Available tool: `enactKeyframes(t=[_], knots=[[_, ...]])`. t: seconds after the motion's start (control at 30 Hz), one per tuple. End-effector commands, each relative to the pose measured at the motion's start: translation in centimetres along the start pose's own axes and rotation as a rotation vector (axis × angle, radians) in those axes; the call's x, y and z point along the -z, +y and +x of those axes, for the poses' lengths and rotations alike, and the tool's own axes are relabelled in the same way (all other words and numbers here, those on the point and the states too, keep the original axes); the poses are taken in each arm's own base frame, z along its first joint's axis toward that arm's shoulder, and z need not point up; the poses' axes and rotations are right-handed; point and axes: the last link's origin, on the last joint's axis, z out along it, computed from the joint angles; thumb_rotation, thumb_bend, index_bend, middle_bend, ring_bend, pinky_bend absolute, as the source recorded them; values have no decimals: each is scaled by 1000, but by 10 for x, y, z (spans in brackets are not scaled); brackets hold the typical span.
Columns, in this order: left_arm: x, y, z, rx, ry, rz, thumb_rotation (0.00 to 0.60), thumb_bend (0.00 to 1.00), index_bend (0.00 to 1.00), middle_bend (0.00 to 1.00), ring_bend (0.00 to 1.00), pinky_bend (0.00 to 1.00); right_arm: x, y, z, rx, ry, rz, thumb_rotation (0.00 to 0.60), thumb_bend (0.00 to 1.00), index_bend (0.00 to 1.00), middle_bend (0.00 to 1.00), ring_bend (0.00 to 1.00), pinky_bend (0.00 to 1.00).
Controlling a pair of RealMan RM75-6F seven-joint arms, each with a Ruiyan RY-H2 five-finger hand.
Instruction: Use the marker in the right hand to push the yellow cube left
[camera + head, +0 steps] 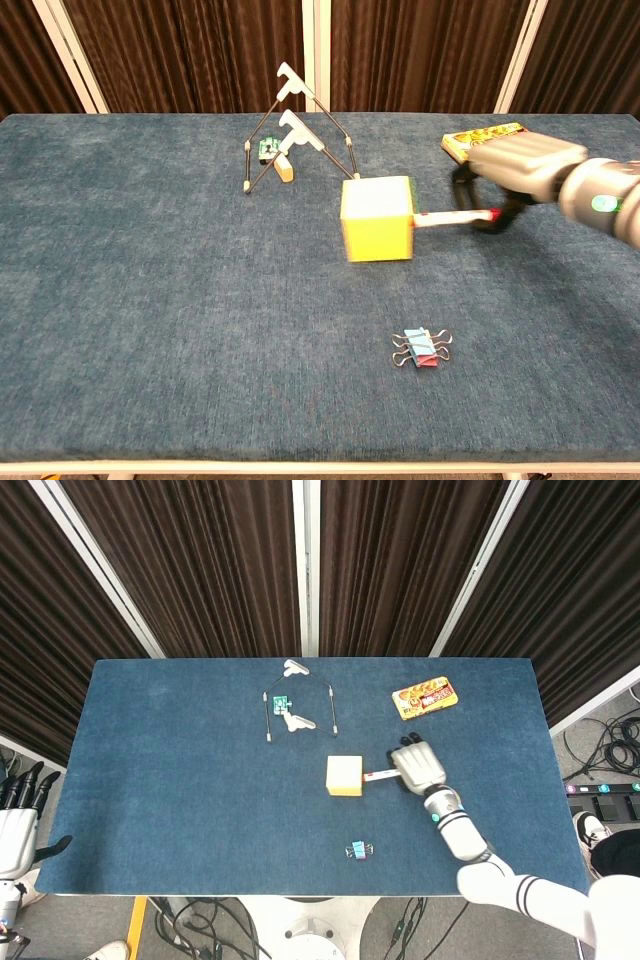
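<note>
Head view shows the yellow cube (pixel 345 776) near the middle of the blue tabletop (pixel 180 780), a little toward the right edge and about halfway between the far edge and the near edge. It sits flat on the cloth. The marker (pixel 379 775) lies nearly level, and one end touches the right face of the cube. The right robot hand (pixel 420 767) holds the other end of the marker with its fingers curled around it; in the chest view the right robot hand (pixel 515 170) has dark fingers wrapped on the red part of the marker (pixel 452 217), at the end away from the cube (pixel 377 217). How firmly the fingers press I cannot tell, because they hide the grip.

Toward the near edge from the cube lies a small binder clip (pixel 357 851), well apart from it. Toward the far edge stands a wire stand (pixel 297 702) with white pieces and a small green item on the cloth beneath it. A snack packet (pixel 424 697) lies near the far right corner, just behind the right robot hand. The left robot hand (pixel 20 825) is off the tabletop, beside the left edge, holding nothing, with its dark fingers pointing up and apart.
</note>
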Motion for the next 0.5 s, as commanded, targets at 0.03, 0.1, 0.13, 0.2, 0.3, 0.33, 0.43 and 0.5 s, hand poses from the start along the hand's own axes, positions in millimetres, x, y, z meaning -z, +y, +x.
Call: enactKeyframes(t=[0.03, 0.1, 0.13, 0.2, 0.3, 0.33, 0.43, 0.5], knots=[[1, -1, 1, -2, 1, 0, 600, 34, 176, 124, 101, 97, -12, -24, 6, 2, 1, 31, 600, 439, 649, 625, 208, 145], [1, -2, 1, -1, 4, 0, 600, 34, 175, 123, 101, 97, -18, -37, 9, 5, -2, 47, 600, 439, 649, 625, 208, 143], [1, -2, 2, 0, 6, 0, 600, 34, 175, 123, 101, 97, -20, -43, 10, 3, -5, 52, 600, 439, 649, 625, 208, 143], [2, -3, 2, 1, 7, -2, 600, 34, 175, 123, 101, 97, -25, -54, 12, 9, -8, 63, 600, 439, 649, 625, 208, 141], [3, -2, 3, -2, 8, -6, 600, 34, 175, 123, 101, 97, -28, -62, 16, 20, -8, 62, 600, 439, 649, 626, 208, 138], [3, -2, 4, -1, 9, -8, 600, 34, 175, 123, 101, 97, -28, -62, 16, 22, -10, 59, 600, 439, 649, 626, 208, 137], [5, -2, 5, -2, 12, -8, 600, 34, 175, 123, 101, 97, -24, -54, 15, 37, -17, 32, 600, 439, 649, 626, 208, 135], [6, -2, 5, -2, 10, -9, 600, 34, 176, 123, 101, 97, -21, -48, 13, 43, -30, 13, 600, 439, 649, 626, 208, 134]])
